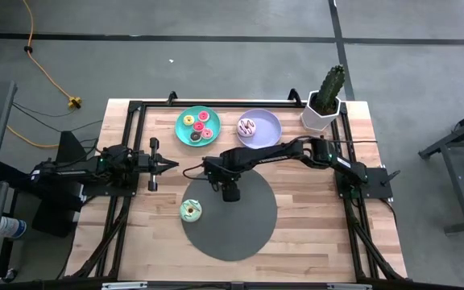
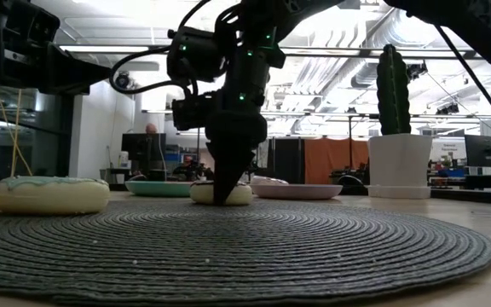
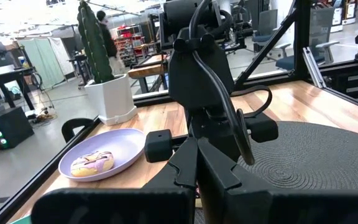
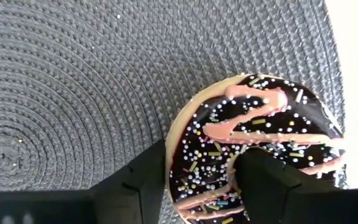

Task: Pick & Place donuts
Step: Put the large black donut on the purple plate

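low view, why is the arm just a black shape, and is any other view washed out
Low view: bright ceiling lights behind silhouette the right gripper over the grey mat. Right wrist view: the chocolate-sprinkled donut is sharp, but the corner beyond the mat is blown white.

Dark grey woven disc (image 1: pixel 244 221) on wooden table (image 1: pixel 312 234), teal plate (image 1: pixel 185 134), lilac plate (image 1: pixel 269 123), potted cactus (image 1: pixel 325 101)

A claw (image 2: pixel 224 194) reaches down onto a pale donut (image 2: pixel 221 194) at the mat's (image 2: pixel 228 247) far edge; a green-iced donut (image 2: pixel 51 194) sits left.
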